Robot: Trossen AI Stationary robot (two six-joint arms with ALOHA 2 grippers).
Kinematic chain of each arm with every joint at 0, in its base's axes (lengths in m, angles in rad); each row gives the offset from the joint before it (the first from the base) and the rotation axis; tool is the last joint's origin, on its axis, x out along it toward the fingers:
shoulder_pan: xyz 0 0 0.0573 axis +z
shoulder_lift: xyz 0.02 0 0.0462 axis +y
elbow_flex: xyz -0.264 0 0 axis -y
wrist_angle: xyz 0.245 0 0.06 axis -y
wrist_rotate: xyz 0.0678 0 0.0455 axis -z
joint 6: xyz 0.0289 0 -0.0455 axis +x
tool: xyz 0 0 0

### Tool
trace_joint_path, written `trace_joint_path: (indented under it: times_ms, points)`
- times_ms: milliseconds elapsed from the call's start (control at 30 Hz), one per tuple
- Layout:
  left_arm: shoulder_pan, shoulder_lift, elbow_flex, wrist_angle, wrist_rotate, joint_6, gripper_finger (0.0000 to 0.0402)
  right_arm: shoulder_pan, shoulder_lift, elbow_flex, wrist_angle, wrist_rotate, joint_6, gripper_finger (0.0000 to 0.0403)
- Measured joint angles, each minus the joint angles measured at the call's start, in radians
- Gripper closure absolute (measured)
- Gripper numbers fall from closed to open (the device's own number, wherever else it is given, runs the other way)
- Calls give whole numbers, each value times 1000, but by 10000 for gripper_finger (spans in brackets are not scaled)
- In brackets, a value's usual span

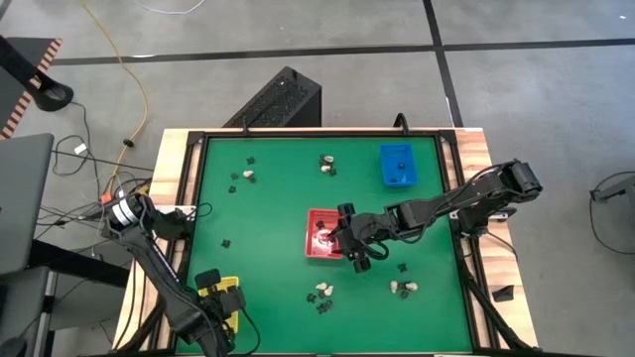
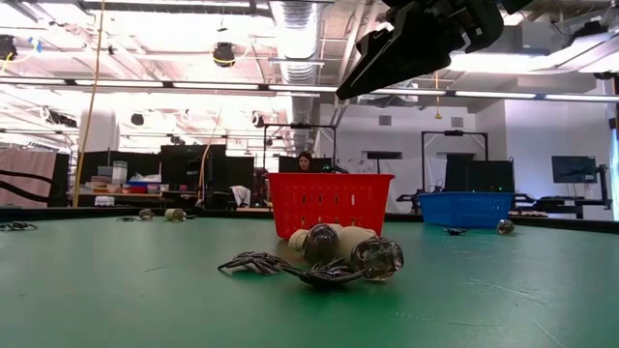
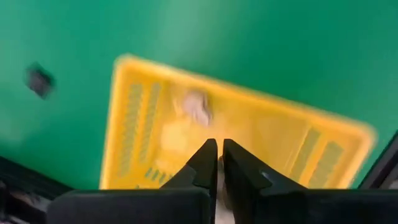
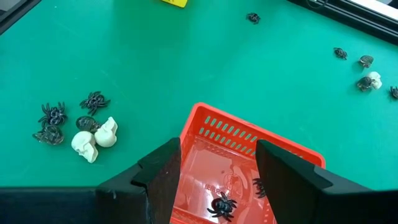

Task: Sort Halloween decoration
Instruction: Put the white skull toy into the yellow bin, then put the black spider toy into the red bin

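Observation:
Cream lumps and small black spiders of the Halloween decoration lie scattered on the green table, with clusters near the front and at the back. My left gripper points down over the yellow tray, its fingers all but shut. A cream lump lies in that tray. My right gripper hangs open above the red tray, which holds black spiders. My left gripper shows a pale sliver in the slit between its fingers. I cannot tell whether that is a held piece.
A blue tray stands at the back right. Single black pieces lie at mid-left and near the red tray. A raised black frame rims the table. A person sits in the room beyond.

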Motion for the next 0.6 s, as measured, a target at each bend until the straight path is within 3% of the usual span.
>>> trace_joint_path:
  times_ms: [300,367,433,600]
  points:
    - [1,-15,-33,-27,-1,42,293,0,0,0,0,0,1,163]
    - [4,-39,-33,-40,-56,77,279,0,0,0,0,0,0,163]
    - [3,-80,-33,-45,-209,112,271,0,0,0,1,0,1,163]
    - [2,-225,-100,48,-751,264,272,-2,-4,0,-13,9,24,163]
